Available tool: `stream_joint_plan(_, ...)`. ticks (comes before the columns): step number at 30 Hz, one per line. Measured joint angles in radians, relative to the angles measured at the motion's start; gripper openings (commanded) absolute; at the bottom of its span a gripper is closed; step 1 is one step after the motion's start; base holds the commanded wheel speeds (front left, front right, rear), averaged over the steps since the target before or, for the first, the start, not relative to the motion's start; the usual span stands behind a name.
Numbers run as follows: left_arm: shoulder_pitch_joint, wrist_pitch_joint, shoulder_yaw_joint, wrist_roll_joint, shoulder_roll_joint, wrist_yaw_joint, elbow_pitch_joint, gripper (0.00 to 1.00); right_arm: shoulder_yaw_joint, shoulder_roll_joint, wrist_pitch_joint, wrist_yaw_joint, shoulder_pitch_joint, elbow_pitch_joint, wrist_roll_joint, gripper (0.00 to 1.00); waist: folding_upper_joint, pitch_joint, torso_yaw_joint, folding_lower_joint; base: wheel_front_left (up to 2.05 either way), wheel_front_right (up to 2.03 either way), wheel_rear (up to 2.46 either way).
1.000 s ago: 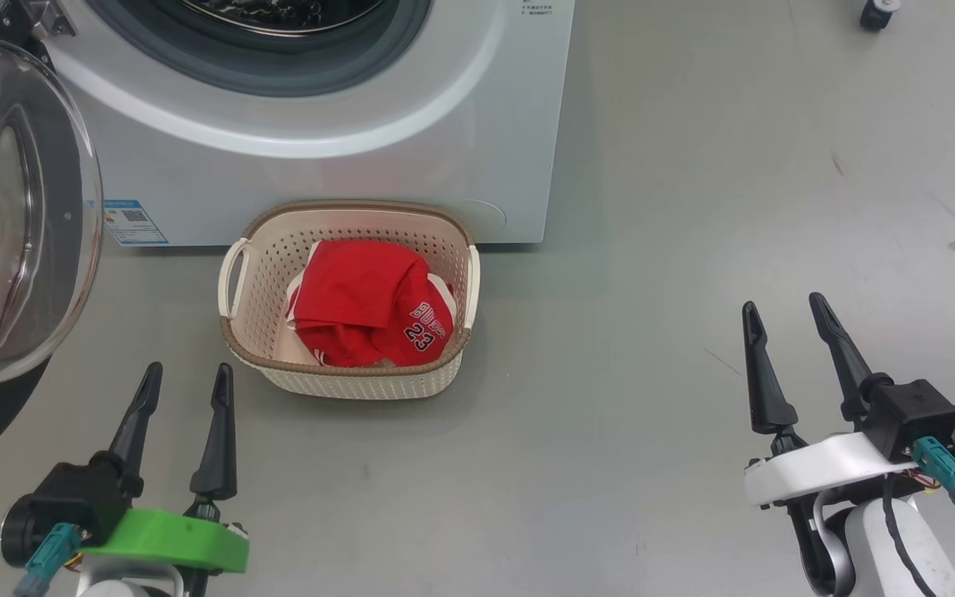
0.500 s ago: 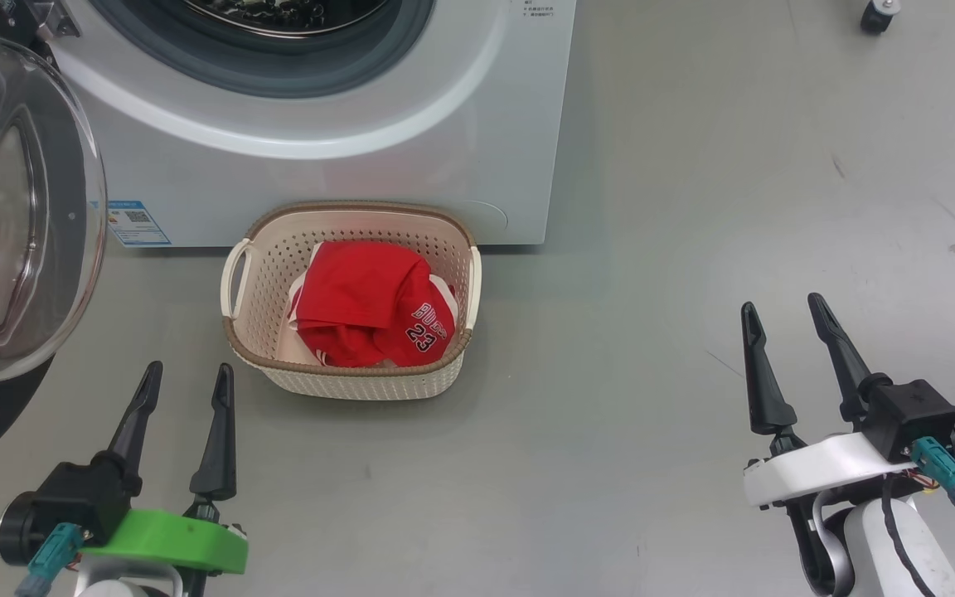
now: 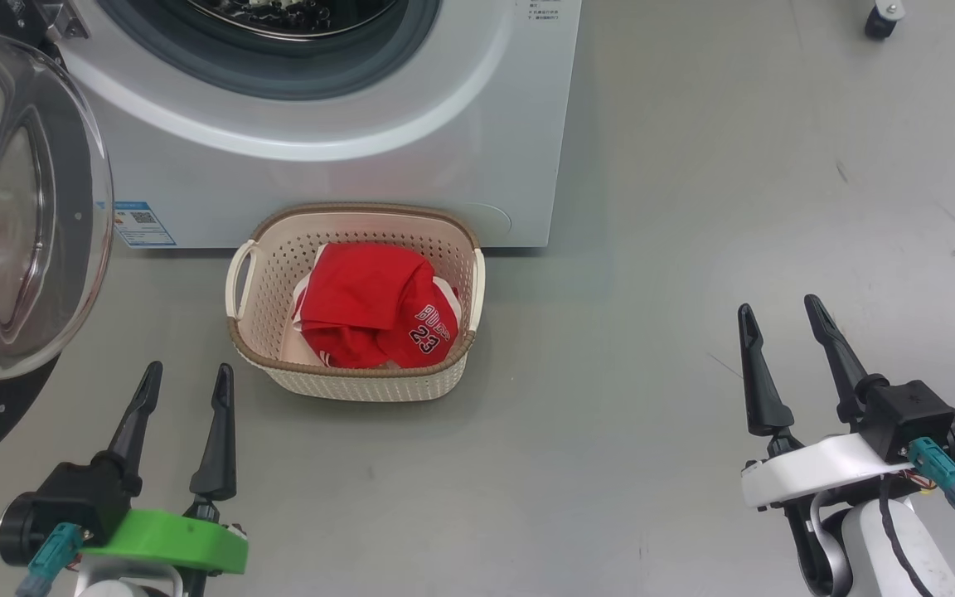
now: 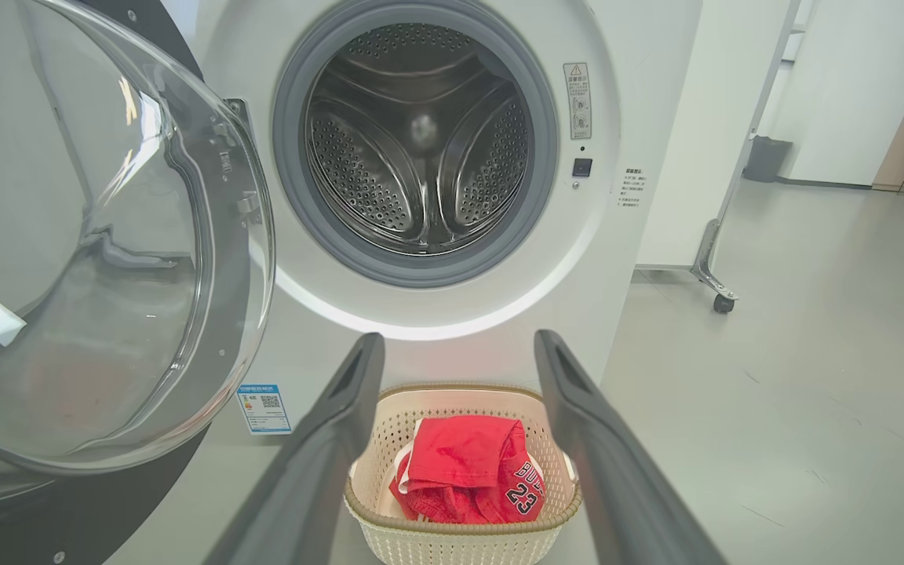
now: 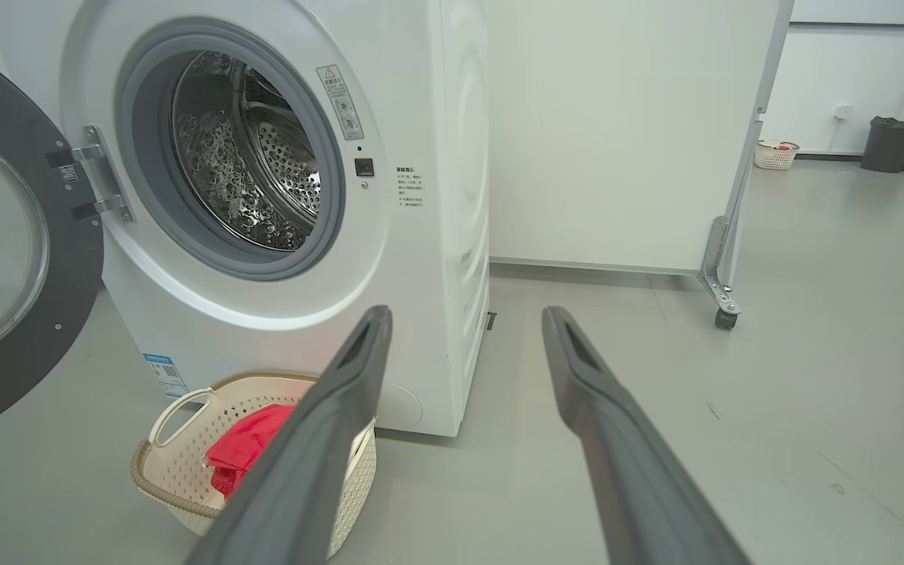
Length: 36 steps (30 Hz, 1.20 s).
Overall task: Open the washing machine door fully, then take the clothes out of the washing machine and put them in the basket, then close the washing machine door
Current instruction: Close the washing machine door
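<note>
The white washing machine (image 3: 345, 166) stands at the top of the head view, its steel drum (image 4: 417, 149) showing no garment inside. The washing machine door (image 3: 21, 207) is swung wide open to the left, its glass bowl bulging outward (image 4: 99, 259). On the floor against the machine sits the cream basket (image 3: 254, 290) holding the red clothes (image 3: 366, 303) with "23" on them. My left gripper (image 3: 187, 377) is open, low and left of the basket. Far to the right my right gripper (image 3: 778, 313) is open too. Both hold nothing.
A white partition on castors (image 5: 723, 318) stands right of the machine. A dark bin (image 5: 890, 143) and a small basket (image 5: 774, 154) sit far back. Grey floor (image 3: 652, 332) spreads between basket and right gripper.
The head view has drifted slightly, shifting basket and machine a little rightward in the picture. Both grippers keep their places and stay open.
</note>
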Motion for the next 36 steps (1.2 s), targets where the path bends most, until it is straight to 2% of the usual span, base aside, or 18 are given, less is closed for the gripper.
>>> stream_joint_plan(12,0.000,0.000,0.000,0.000,-0.001,0.000,0.002,1.00,0.010,0.000,0.000,0.000,0.000,-0.005,0.006,1.00,0.0000,-0.007,0.003,0.0000,0.00,0.00,0.00)
stream_joint_plan(18,0.000,0.000,-0.015,0.000,-0.004,0.000,0.005,1.00,-0.001,0.000,0.000,0.001,0.000,-0.024,0.009,1.00,0.0000,-0.006,0.027,0.0000,0.00,0.00,0.00)
stream_joint_plan(25,0.000,0.000,-0.027,0.001,-0.012,0.000,0.006,1.00,0.011,0.000,0.000,0.018,0.005,-0.035,0.008,1.00,0.0000,0.000,0.083,0.0000,0.00,0.00,0.00)
stream_joint_plan(36,0.000,0.000,-0.021,0.001,-0.022,0.000,0.003,1.00,0.023,-0.013,0.000,0.029,0.005,-0.044,-0.012,1.00,0.0000,0.007,0.220,0.0000,0.00,0.00,0.00)
